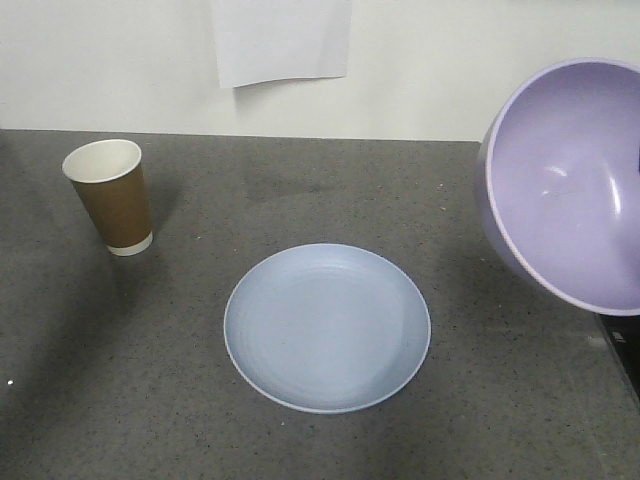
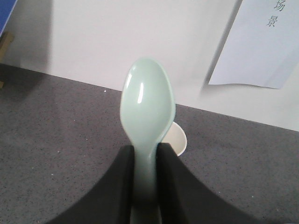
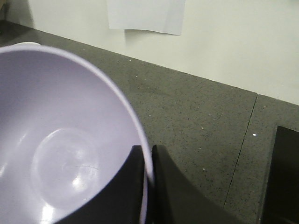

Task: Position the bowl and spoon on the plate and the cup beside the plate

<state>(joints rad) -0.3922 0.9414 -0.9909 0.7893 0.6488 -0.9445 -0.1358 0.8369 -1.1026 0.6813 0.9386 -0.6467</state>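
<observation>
Gripping one spoon (image 2: 147,105), left pincer (image 2: 145,154); right pincer (image 3: 147,156) grips one bowl (image 1: 575,185) (one plate (image 1: 327,328), one cup (image 1: 113,197)).

Dark speckled grey countertop (image 1: 300,180) against a plain white wall (image 1: 450,70), white paper sheet (image 1: 282,40) on that wall.

Setting, as we list it: a test bench in a lab or office room. Evidence: dark speckled countertop (image 1: 300,180); bare white wall (image 1: 450,60); printed sheet (image 2: 261,42) with Chinese characters stuck to that wall; lone plate (image 1: 327,328) and paper cup (image 1: 110,195) set out.
</observation>
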